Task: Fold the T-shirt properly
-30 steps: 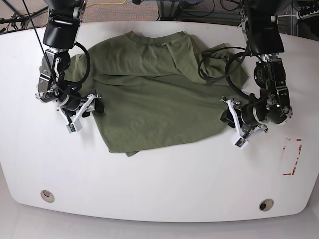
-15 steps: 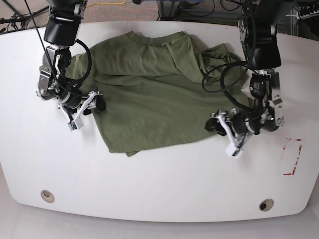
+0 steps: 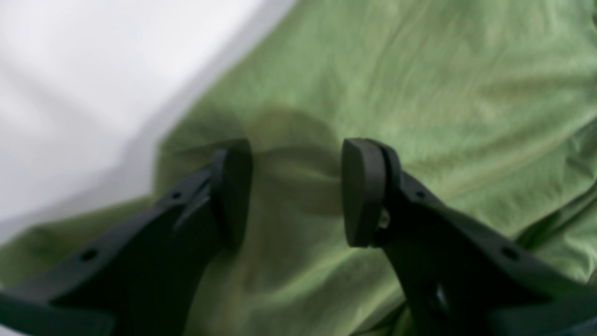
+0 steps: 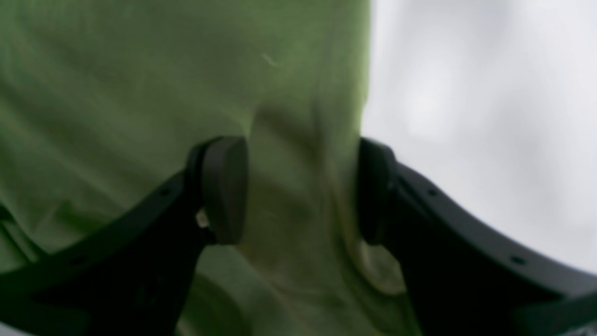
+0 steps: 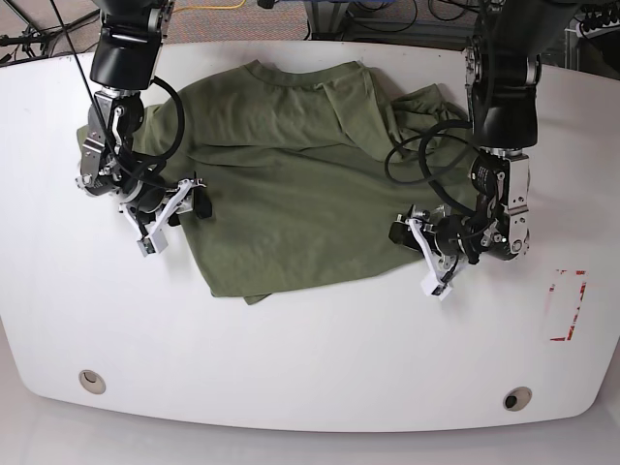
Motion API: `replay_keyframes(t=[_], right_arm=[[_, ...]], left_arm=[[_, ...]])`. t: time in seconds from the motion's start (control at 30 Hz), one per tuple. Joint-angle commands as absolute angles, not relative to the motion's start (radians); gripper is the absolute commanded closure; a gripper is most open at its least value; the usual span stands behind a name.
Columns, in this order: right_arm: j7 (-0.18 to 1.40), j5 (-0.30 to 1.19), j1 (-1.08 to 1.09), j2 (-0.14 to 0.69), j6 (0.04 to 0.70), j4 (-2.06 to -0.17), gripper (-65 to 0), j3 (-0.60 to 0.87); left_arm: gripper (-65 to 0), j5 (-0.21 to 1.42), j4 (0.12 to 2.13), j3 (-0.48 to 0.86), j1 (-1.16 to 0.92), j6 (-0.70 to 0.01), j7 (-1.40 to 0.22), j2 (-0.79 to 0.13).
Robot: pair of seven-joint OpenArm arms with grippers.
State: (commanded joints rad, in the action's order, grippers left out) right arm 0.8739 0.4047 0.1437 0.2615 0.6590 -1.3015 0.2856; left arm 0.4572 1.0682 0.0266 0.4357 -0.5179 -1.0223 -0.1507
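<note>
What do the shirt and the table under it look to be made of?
The T-shirt looks like soft matte knit, probably cotton: it lies in loose wrinkles and folds, with no shine. The table looks like a hard, smooth white top, possibly laminate or painted board; a faint sheen shows near its front edge. The exact material is not clear.

My base view is showing even, bright light with soft shadows on the white table, bowing slightly at the edges. Both my wrist views are blurring: my fingers are casting dim shadows on the T-shirt.
</note>
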Motion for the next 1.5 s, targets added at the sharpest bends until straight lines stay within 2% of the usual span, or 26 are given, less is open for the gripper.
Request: replay_keyframes(t=[0.13, 0.33, 0.4, 0.47, 0.6, 0.73, 0.9, 0.93, 1.0, 1.5], right_arm=[[0.881, 0.403, 0.141, 0.263, 0.660, -1.300, -34.2, 0.291], [0.883, 0.405, 0.139, 0.262, 0.660, -1.299, -34.4, 0.291], [0.881, 0.406, 0.138, 0.262, 0.661, -1.300, -34.5, 0.289], [0.878, 0.406, 0.140, 0.261, 0.656, -1.304, -34.2, 0.297], [0.878, 0.408, 0.141, 0.260, 0.655, -1.305, -33.5, 0.300], [0.879, 0.408, 0.141, 0.260, 0.654, -1.304, -32.0, 0.305], [0.873, 0.406, 0.135, 0.263, 0.662, -1.302, -33.1, 0.313], [0.872, 0.412, 0.124, 0.216, 0.645, -1.293, -32.7, 0.297], [0.872, 0.412, 0.124, 0.206, 0.645, -1.293, -32.7, 0.297], [0.872, 0.412, 0.128, 0.200, 0.645, -1.300, -32.7, 0.295]], left_arm=[[-33.8, 0.480, 1.004, 0.053, 0.453, -0.505, -1.026, -0.203], [-34.5, 0.492, 0.999, 0.050, 0.457, -0.509, -1.033, -0.228], [-34.1, 0.493, 1.007, 0.039, 0.458, -0.514, -1.036, -0.231], [-30.7, 0.499, 1.025, 0.013, 0.450, -0.553, -1.041, -0.235], [-24.5, 0.497, 1.027, 0.001, 0.445, -0.582, -1.038, -0.238], [-22.2, 0.491, 1.008, -0.008, 0.444, -0.594, -1.030, -0.243], [-24.3, 0.476, 0.929, -0.041, 0.456, -0.564, -0.986, -0.251], [-22.6, 0.510, 0.957, -0.033, 0.410, -0.590, -0.993, -0.242], [-22.6, 0.510, 0.961, -0.031, 0.400, -0.590, -0.993, -0.242], [-22.6, 0.510, 0.963, -0.031, 0.394, -0.590, -0.993, -0.242]])
